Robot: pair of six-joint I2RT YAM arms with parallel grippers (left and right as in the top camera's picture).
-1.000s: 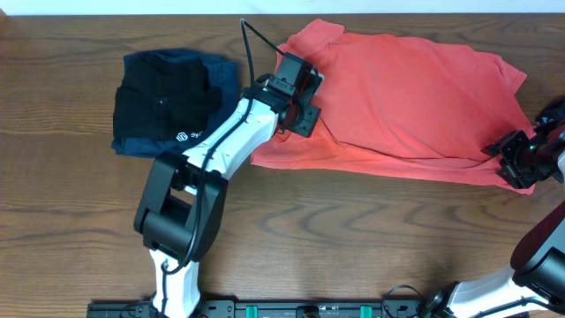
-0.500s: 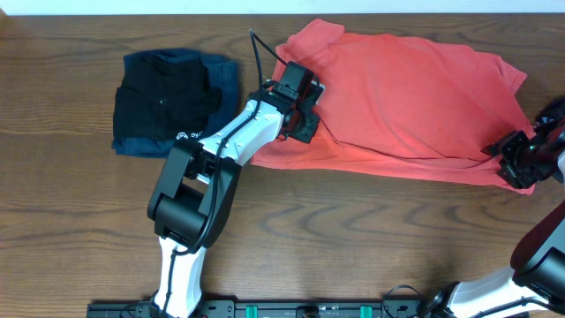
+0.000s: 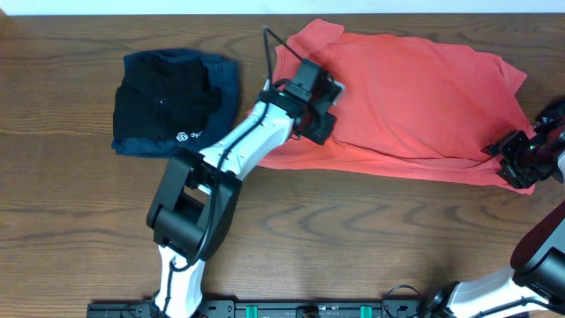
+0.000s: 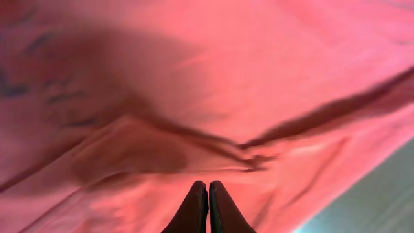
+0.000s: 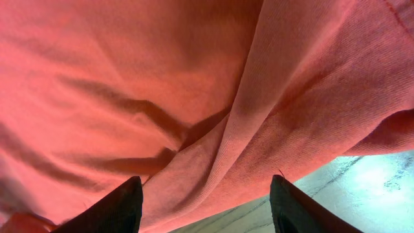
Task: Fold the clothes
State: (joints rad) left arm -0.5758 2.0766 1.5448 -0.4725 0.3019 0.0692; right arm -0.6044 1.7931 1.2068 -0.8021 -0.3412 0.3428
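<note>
The clothes [image 3: 415, 93], a coral-red T-shirt, lie spread across the back right of the wooden table [image 3: 353, 238]. My left gripper [image 3: 320, 108] is over the shirt's left part, near the sleeve. In the left wrist view its fingertips [image 4: 208, 186] are pressed together on the red fabric [image 4: 213, 84], and creases run toward them. My right gripper [image 3: 514, 159] is at the shirt's lower right corner. It stands open, with its two fingers [image 5: 126, 200] astride a raised fold of cloth [image 5: 259, 129] at the hem.
A folded black garment with a small white logo [image 3: 163, 102] lies on a folded navy one [image 3: 225, 75] at the back left, beside the shirt. The left arm [image 3: 229, 150] stretches diagonally from the front edge. Bare tabletop [image 5: 362, 188] shows beside the right gripper.
My left gripper has closed and slid right and slightly toward me onto the shirt, drawing the shirt's left edge a little with it. The right gripper has stayed put.
</note>
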